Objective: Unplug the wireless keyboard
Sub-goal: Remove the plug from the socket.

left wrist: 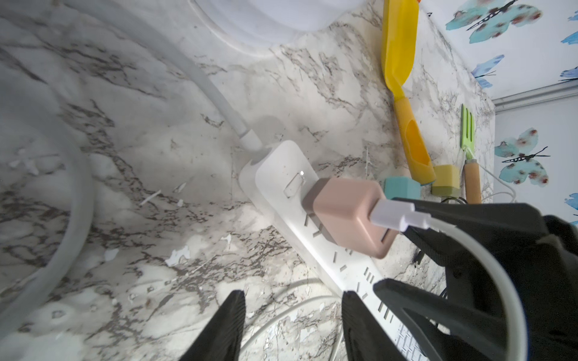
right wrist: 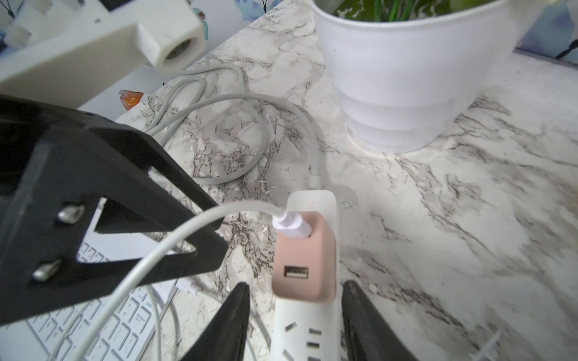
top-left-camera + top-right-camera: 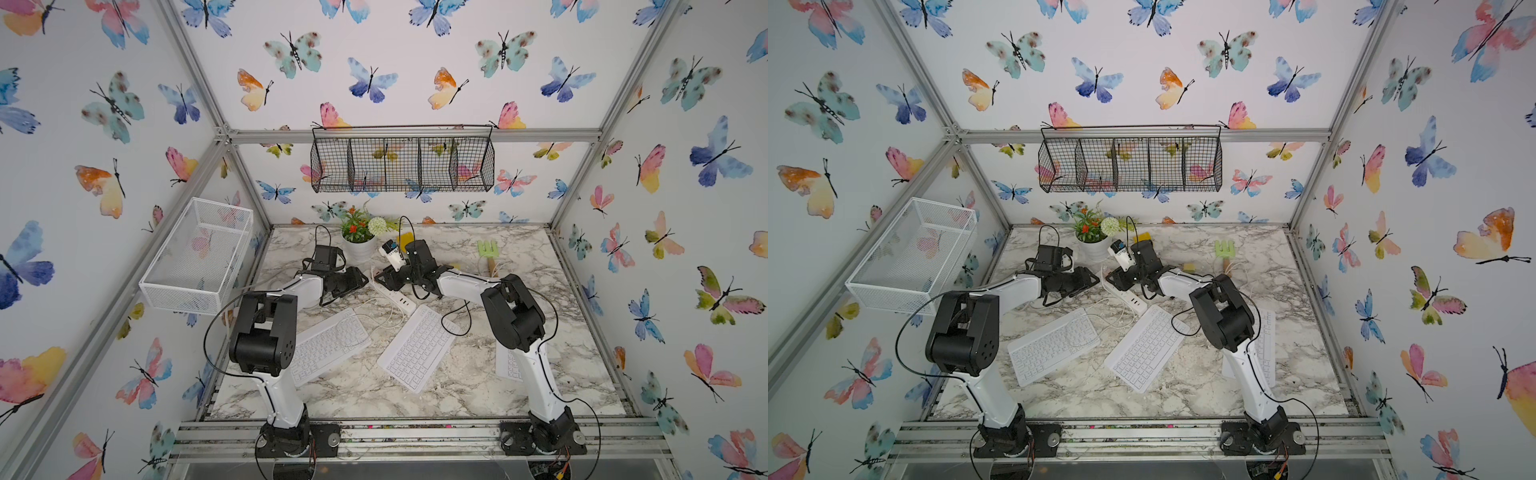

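Note:
A white power strip [image 3: 395, 297] [image 1: 281, 175] [image 2: 309, 328] lies at the back middle of the marble table. A pink USB adapter [image 1: 347, 212] [image 2: 303, 265] sits plugged into it, with a white cable [image 1: 394, 214] [image 2: 194, 225] in its upper port. That cable runs toward the white keyboards [image 3: 328, 347] [image 3: 417, 349]; which one it ends at I cannot tell. My left gripper [image 1: 294, 293] [image 3: 365, 282] is open beside the strip, one finger over it. My right gripper [image 2: 297, 284] [image 3: 380, 278] is open and straddles the strip just short of the adapter.
A white flower pot [image 3: 359, 245] [image 2: 406, 78] stands just behind the strip. A yellow trowel [image 1: 403, 47], a green fork [image 3: 486, 249] and small teal [image 1: 402, 187] and yellow [image 1: 445, 179] blocks lie at the back. A third keyboard [image 3: 509, 365] lies under the right arm. Wire baskets [image 3: 195, 253] [image 3: 403, 162] hang on the walls.

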Controlling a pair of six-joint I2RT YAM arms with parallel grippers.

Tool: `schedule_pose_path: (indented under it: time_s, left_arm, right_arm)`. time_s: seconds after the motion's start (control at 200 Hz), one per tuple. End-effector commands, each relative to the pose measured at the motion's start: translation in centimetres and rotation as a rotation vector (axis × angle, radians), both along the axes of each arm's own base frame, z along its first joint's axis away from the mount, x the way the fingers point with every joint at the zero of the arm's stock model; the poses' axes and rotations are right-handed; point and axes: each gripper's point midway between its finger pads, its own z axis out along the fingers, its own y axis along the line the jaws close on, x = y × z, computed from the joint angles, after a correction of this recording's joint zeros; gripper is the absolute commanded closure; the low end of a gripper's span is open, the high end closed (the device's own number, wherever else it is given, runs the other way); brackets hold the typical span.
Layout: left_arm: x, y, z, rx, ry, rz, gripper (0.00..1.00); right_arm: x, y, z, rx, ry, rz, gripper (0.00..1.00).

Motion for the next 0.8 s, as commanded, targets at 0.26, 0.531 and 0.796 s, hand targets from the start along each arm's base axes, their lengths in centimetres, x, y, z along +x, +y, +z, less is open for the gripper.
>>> schedule_pose_path:
  time_s: [0.26,0.531,0.796]
  left_arm:
    - [1.2,0.1,-1.5,-0.007,0.011,0.029,0.42]
    - [1.8,-0.1,-3.0,-0.014,0.025,0.069,0.44]
    - [1.1,-1.0,-5.5,0.016,0.072,0.054,0.47]
  right_arm:
    - [1.0,1.7,-1.3,0.008,-0.018,-0.011,0.56]
    - [0.5,1.6,-1.6,0.013,-0.037,-0.029,0.72]
    - [0.3,1.9,-1.0,0.0,-0.085,-0.065,0.74]
